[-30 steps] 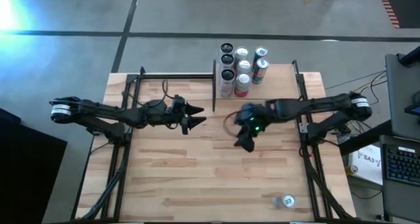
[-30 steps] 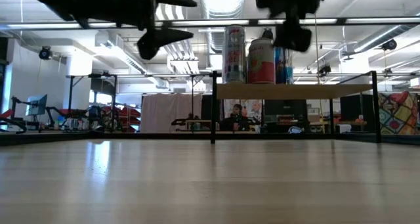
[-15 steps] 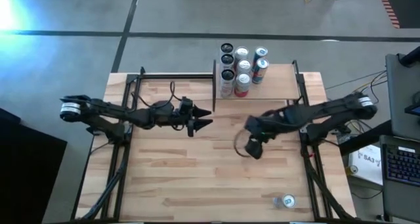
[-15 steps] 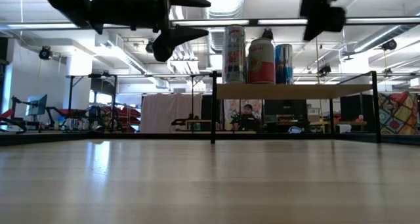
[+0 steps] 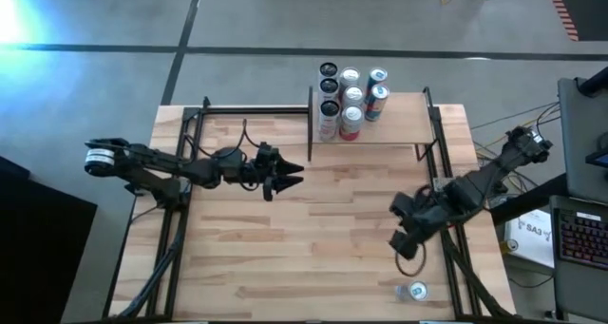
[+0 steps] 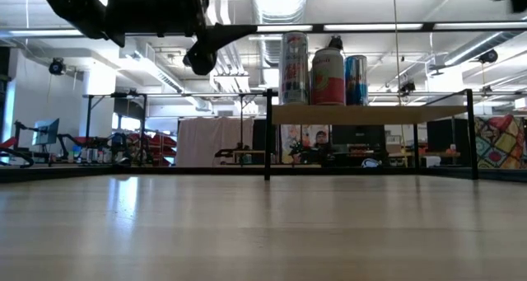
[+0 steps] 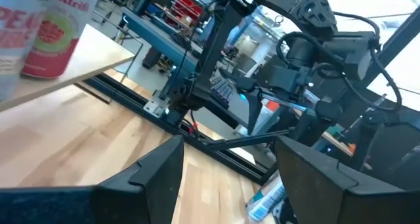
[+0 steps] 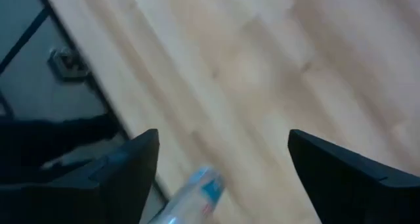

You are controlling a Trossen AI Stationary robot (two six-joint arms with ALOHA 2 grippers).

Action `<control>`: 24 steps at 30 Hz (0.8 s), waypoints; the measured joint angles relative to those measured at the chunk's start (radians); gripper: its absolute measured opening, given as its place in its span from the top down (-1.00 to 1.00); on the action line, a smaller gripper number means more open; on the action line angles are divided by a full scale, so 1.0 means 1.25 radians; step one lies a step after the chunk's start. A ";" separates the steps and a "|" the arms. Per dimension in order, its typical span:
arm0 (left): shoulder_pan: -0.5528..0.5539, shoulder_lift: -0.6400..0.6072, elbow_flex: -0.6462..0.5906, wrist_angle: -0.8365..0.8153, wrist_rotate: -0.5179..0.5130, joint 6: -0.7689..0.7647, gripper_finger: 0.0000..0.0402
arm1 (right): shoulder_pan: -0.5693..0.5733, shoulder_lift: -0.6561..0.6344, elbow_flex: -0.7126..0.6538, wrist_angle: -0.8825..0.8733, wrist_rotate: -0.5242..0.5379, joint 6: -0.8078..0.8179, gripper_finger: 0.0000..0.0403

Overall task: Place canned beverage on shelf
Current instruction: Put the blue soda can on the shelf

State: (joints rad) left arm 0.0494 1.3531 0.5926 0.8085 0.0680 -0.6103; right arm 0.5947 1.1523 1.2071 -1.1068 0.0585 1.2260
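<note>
Near lone can [image 5: 415, 291], right claw [image 5: 408, 240] (open)

Striped wood tabletop [image 5: 285, 248]; keyboard [image 5: 581, 240] at right edge; person [image 6: 320, 138] seated behind.

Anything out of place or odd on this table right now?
One can sits alone near the table's front right corner, apart from the group of cans standing on the shelf. In the wrist views it looks to be standing upright. The right tool hovers near it, open.
</note>
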 joint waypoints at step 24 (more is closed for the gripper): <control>-0.008 0.001 0.000 -0.040 0.087 0.020 -0.08 | 0.285 0.254 0.130 -0.024 -0.144 0.000 -0.68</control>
State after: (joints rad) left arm 0.0388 1.3540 0.5930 0.7580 0.1771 -0.5858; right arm 0.9504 1.4700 1.3697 -1.1366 -0.1213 1.2260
